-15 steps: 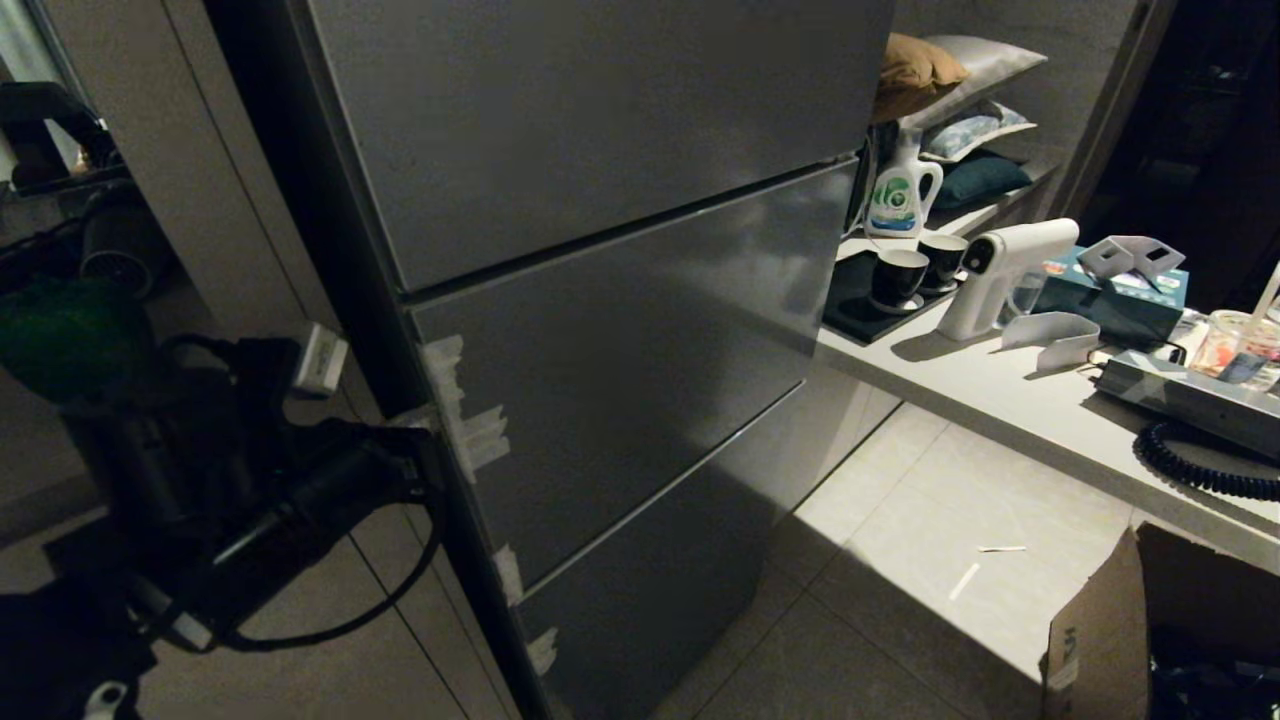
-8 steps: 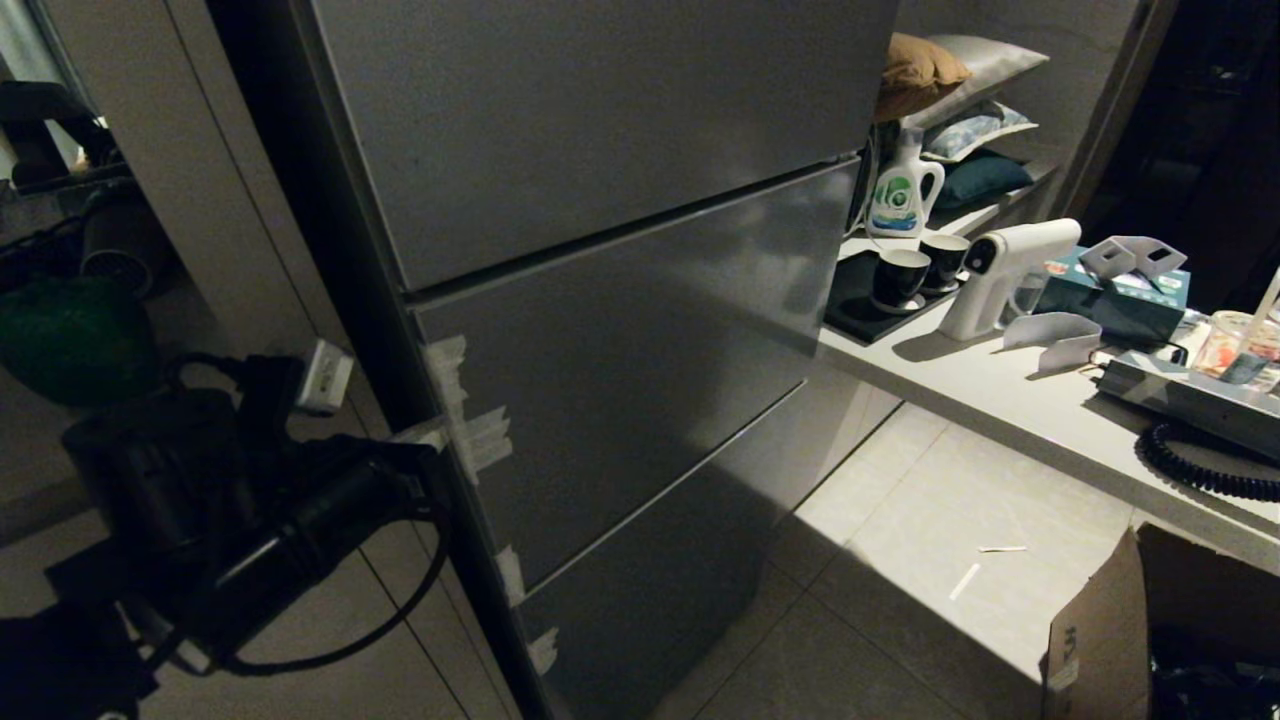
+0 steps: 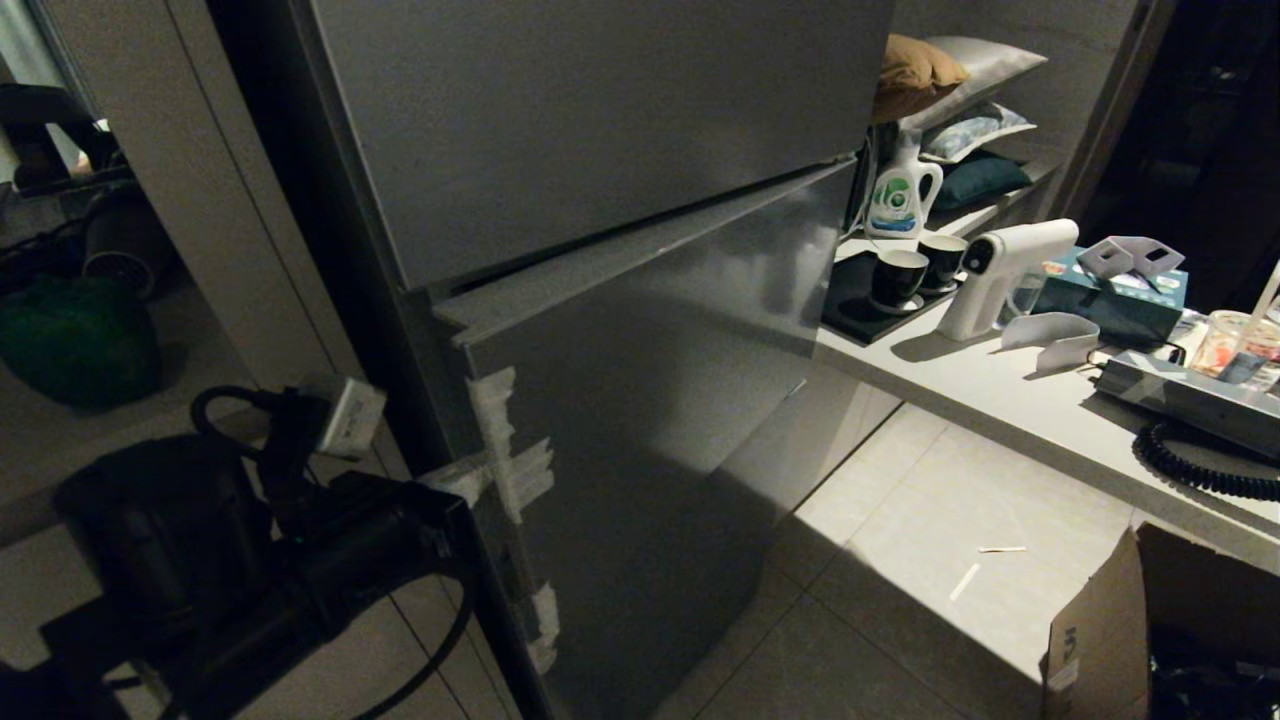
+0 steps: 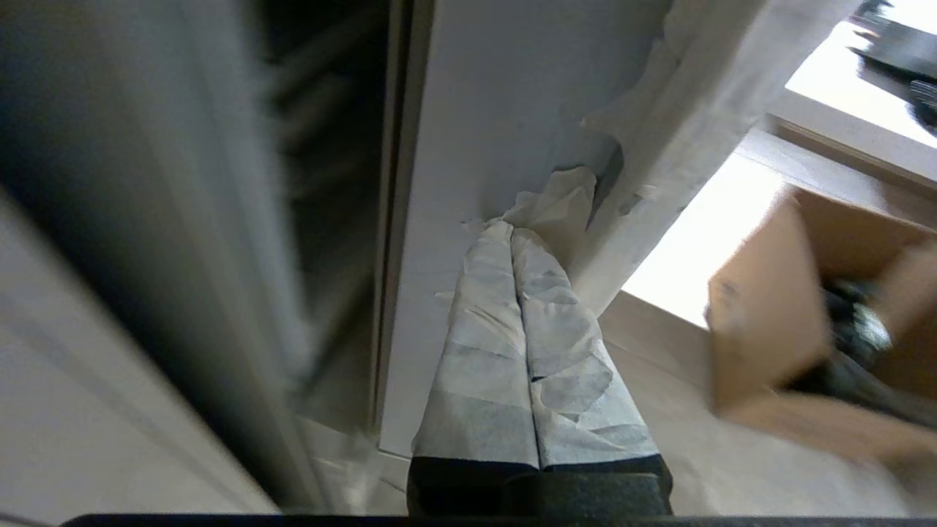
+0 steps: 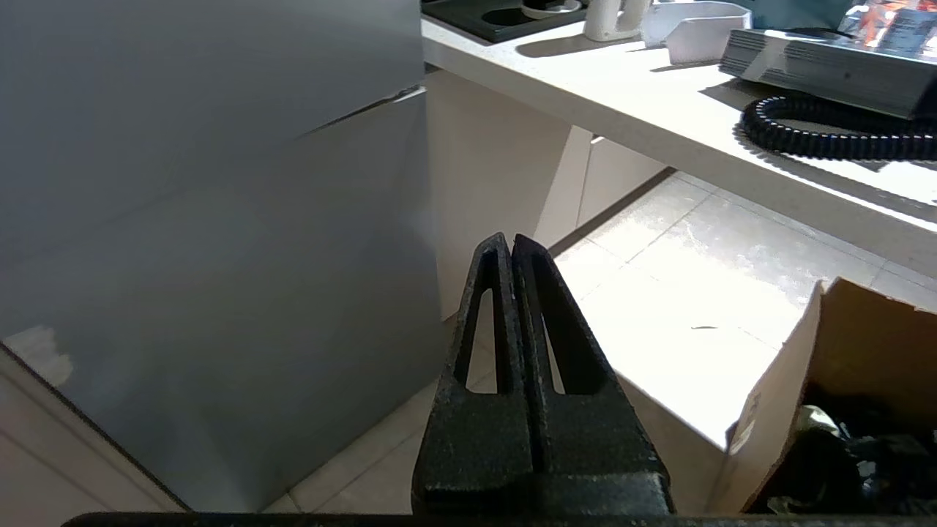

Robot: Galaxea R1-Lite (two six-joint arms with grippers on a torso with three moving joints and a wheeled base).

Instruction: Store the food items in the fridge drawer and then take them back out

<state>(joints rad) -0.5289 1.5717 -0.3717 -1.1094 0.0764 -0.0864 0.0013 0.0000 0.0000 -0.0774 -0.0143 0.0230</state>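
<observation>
Head view: my left gripper (image 3: pixel 455 480) sits at the taped left edge of the middle fridge panel (image 3: pixel 640 400), and that panel stands proud of the panel above it, its top edge showing as a pale strip. I judge the drawer front as just cracked open, not pulled out.

Left wrist view: my taped fingers (image 4: pixel 476 351) are pressed together, tips against a crumpled tape tab (image 4: pixel 560 208) on the panel's edge. Hooked on the panel's edge, nothing in them. A dark gap runs alongside the panel, beside the fingers.

Right wrist view: my right gripper (image 5: pixel 510 245) hangs over the floor tiles, jaws closed flat against each other, empty. Parked. A cardboard box (image 5: pixel 842 366) stands on the floor just beside it, the counter (image 5: pixel 659 95) beyond it.

Fridge drawer: the clear bin is not visible in any view, hidden behind the panel I am pulling. Food items: none seen; cannot tell whether the box's dark contents are food.

Progress, my judgement: very early. Opening under way. Left: finish the pull, load items, take them back out
</observation>
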